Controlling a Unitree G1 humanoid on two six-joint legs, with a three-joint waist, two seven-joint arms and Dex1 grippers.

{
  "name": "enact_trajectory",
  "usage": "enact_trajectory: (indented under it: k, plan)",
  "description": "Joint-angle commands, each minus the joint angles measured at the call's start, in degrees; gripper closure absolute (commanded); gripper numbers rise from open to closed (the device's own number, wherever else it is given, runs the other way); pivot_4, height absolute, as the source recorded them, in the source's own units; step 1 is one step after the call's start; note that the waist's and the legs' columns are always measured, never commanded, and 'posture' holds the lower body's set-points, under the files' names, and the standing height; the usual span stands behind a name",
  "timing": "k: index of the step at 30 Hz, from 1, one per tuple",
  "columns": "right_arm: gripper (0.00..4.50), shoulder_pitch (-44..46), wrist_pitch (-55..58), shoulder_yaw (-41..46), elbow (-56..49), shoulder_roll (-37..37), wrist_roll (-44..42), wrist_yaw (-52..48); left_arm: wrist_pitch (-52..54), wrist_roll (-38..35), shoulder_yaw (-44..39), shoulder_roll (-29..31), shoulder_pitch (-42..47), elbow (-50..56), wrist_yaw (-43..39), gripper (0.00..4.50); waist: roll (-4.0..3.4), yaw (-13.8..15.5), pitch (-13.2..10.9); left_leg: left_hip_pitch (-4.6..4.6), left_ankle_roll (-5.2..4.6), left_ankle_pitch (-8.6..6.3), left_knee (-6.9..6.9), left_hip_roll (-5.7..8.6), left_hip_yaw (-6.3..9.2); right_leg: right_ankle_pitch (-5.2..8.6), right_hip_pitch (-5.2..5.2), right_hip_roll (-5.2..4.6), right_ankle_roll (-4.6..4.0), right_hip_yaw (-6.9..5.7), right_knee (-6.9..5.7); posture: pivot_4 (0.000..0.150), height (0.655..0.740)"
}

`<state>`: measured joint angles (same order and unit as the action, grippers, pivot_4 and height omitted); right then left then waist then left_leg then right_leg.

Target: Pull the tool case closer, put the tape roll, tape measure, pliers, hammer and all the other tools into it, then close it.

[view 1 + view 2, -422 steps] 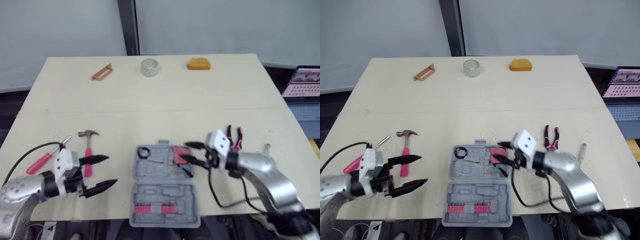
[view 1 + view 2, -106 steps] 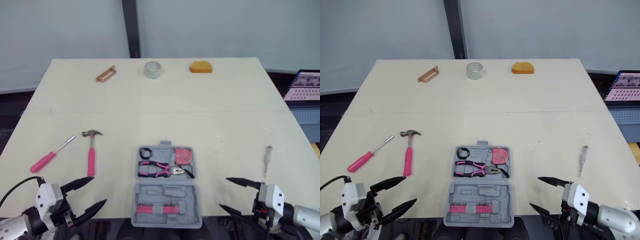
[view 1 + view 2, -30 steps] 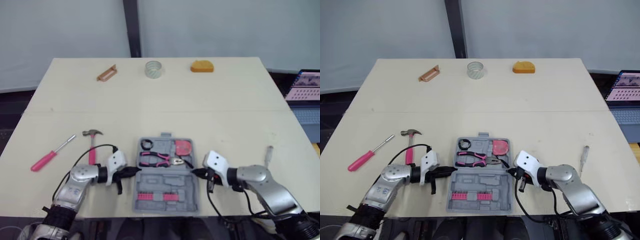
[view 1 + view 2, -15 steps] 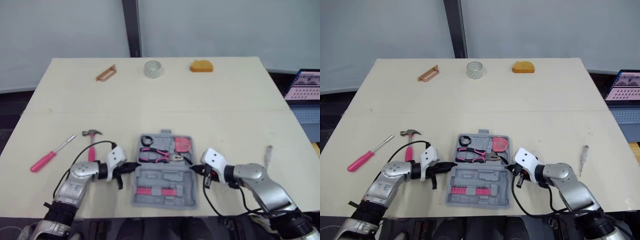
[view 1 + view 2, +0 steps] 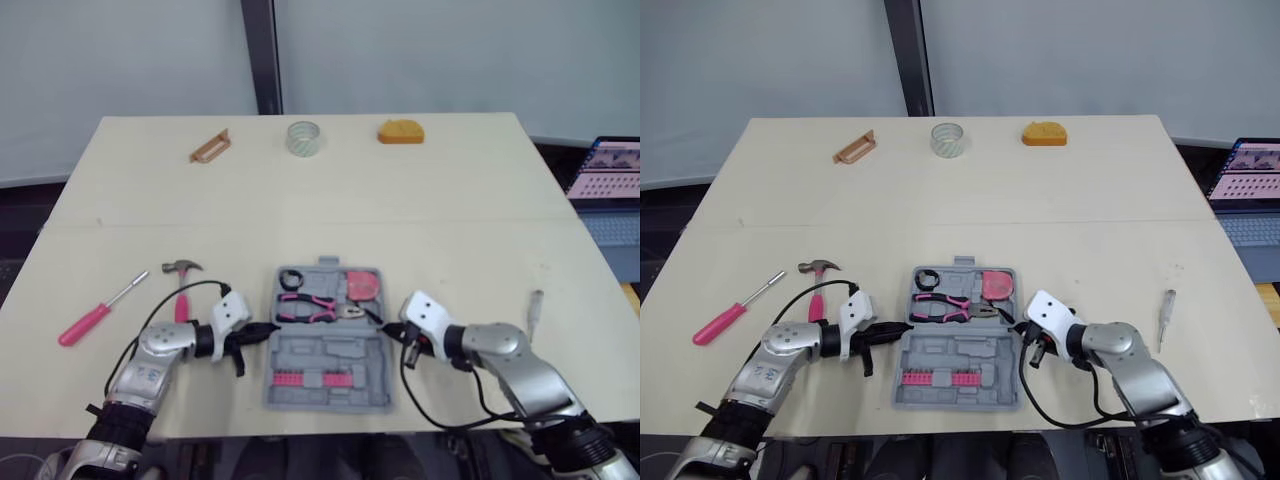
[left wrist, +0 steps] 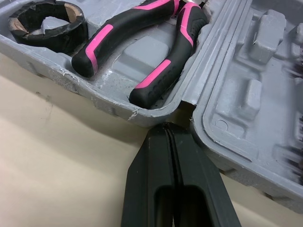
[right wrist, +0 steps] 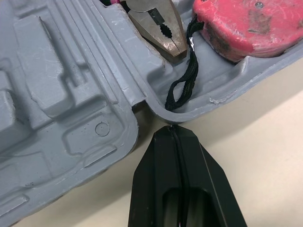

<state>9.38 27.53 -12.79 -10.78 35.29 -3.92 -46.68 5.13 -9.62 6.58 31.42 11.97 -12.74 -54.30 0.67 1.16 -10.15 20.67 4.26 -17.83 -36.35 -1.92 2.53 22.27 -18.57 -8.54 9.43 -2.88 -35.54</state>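
Open case [image 5: 330, 352] at lower centre, a gripper at each end of its hinge.
At lower left lie a screwdriver [image 5: 95, 315] and a hammer [image 5: 181, 285]. The left gripper [image 5: 268, 330], fingers pressed together, has its tip at the case's left hinge notch. The case's upper half holds a black ring [image 5: 291, 279], pliers [image 5: 315, 305] and a tape measure [image 5: 362, 287]. The right gripper [image 5: 388, 327], fingers also pressed together, has its tip at the right hinge notch. A thin tool [image 5: 535, 312] lies at lower right. A clear container [image 5: 303, 137] stands at upper centre, well apart from the case.
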Motion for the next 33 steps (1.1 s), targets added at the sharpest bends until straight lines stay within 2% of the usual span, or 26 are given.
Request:
enact_trajectory:
  k: [1, 33]
  plan:
    - [4.50, 0.4, -1.2, 0.7, -0.6, -0.5, 0.1, 1.1, -0.2, -0.1, -1.6, 0.5, -0.3, -0.1, 0.8, 4.46, 0.00, 0.0, 0.0, 0.00, 0.00, 0.00, 0.00, 0.00, 0.00, 0.00, 0.00, 0.00, 0.00, 0.00, 0.00, 0.150, 0.7400]
    - [4.50, 0.4, -0.8, 0.4, 0.0, 0.2, 1.0, -0.5, -1.2, 0.3, -1.2, -0.2, 2.6, -2.9, -0.1, 4.46, 0.00, -0.1, 0.0, 0.03, 0.00, 0.00, 0.01, 0.00, 0.00, 0.00, -0.01, 0.00, 0.00, -0.01, 0.01, 0.150, 0.7400]
